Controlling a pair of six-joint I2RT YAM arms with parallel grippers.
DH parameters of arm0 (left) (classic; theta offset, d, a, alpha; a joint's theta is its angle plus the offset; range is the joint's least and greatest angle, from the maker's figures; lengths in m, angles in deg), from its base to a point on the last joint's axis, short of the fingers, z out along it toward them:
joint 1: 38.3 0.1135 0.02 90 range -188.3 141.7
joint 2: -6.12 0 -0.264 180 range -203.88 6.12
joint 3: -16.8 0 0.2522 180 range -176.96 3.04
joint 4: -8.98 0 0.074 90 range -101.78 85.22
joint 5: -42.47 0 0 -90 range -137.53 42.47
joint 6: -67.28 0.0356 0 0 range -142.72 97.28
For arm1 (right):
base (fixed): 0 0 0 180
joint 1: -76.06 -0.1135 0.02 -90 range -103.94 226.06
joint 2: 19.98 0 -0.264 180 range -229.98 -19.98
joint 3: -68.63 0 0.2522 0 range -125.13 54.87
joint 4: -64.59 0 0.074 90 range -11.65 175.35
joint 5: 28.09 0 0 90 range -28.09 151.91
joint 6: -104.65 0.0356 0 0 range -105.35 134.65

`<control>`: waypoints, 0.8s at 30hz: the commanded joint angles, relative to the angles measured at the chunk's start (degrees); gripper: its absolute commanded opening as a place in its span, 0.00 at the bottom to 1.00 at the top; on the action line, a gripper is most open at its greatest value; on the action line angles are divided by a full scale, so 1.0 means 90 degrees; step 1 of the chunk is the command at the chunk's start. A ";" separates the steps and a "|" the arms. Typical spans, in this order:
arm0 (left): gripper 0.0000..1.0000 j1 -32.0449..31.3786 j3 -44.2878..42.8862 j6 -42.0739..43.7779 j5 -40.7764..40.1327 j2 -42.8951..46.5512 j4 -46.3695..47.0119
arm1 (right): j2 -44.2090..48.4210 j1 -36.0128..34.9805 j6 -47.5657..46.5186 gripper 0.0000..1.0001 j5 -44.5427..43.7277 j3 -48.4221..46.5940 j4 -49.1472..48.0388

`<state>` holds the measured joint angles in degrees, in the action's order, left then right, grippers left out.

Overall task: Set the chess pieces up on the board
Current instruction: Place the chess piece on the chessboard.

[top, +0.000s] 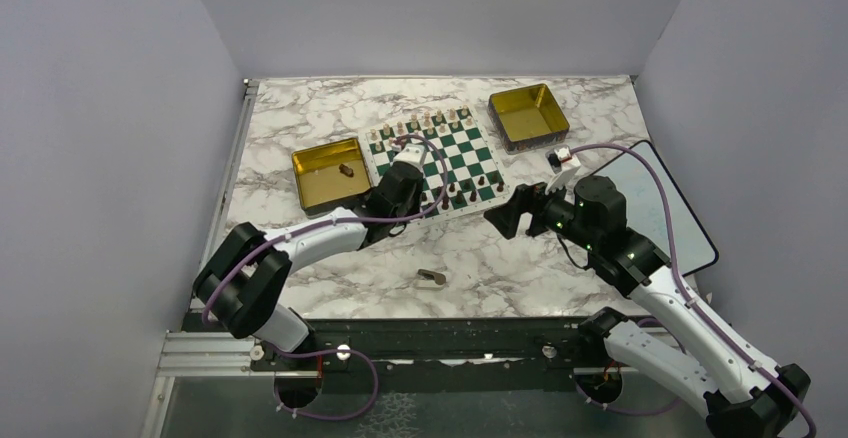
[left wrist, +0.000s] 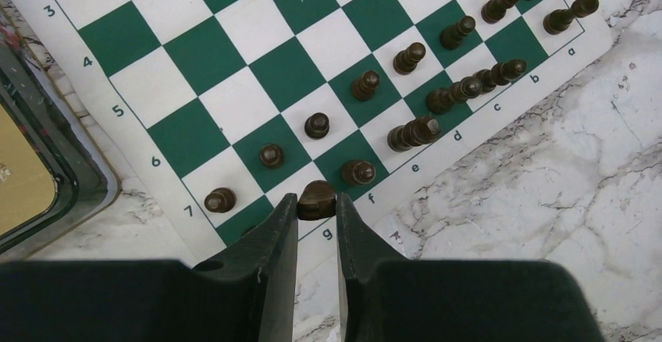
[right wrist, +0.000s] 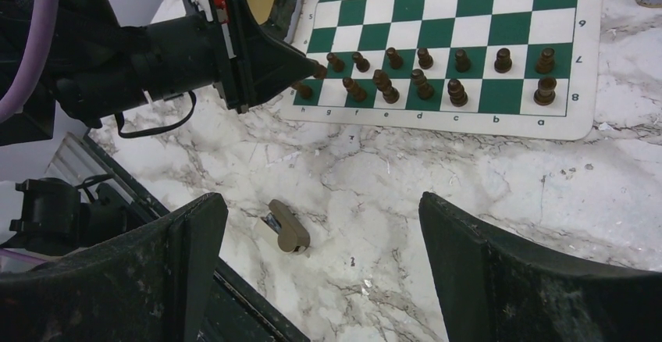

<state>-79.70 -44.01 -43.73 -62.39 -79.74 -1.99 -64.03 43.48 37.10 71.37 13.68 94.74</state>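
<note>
Lowering the dark piece (left wrist: 316, 198) onto its back-rank square looks like the step in hand. The left gripper (left wrist: 316, 208) is narrow, pinching that piece by its head between both fingertips. It hangs just above the board (left wrist: 234, 61) at the g file, by the board edge that faces the arms. The board lies in the far half of the bench (top: 480, 258), between two gold tins (top: 325, 176).

Other dark pieces (left wrist: 358, 172) stand close beside the target square and in the pawn row just beyond. The descent should therefore be straight down, with the piece upright and centred. Open the gripper only slightly once the base sits flat, then lift vertically so the fingers brush nothing.

The right gripper (right wrist: 318, 211) is wide and holds nothing, hovering over marble toward the bench's near edge, with a small tan block (right wrist: 287, 231) well off to its left. It is best left clear of the board. One more dark piece (top: 347, 169) lies in the left tin.
</note>
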 commanded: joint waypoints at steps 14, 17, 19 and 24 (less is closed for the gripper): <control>0.18 -0.0203 0.0235 -0.0076 -0.0459 -0.0255 0.0262 | 0.0104 -0.0023 -0.0170 0.99 -0.0084 -0.0053 0.0031; 0.18 -0.0222 0.0236 -0.0077 -0.0445 -0.0323 0.0281 | 0.0095 -0.0023 -0.0181 0.99 -0.0075 -0.0064 0.0020; 0.18 -0.0233 0.0230 -0.0068 -0.0440 -0.0367 0.0295 | 0.0083 -0.0023 -0.0183 0.99 -0.0074 -0.0071 0.0026; 0.18 -0.0253 0.0231 -0.0058 -0.0474 -0.0477 0.0313 | 0.0093 -0.0023 -0.0174 0.99 -0.0084 -0.0062 0.0040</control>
<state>-81.50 -42.54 -44.13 -65.01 -83.08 -1.05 -63.79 43.48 36.16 71.39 13.68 94.76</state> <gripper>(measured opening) 0.211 0.991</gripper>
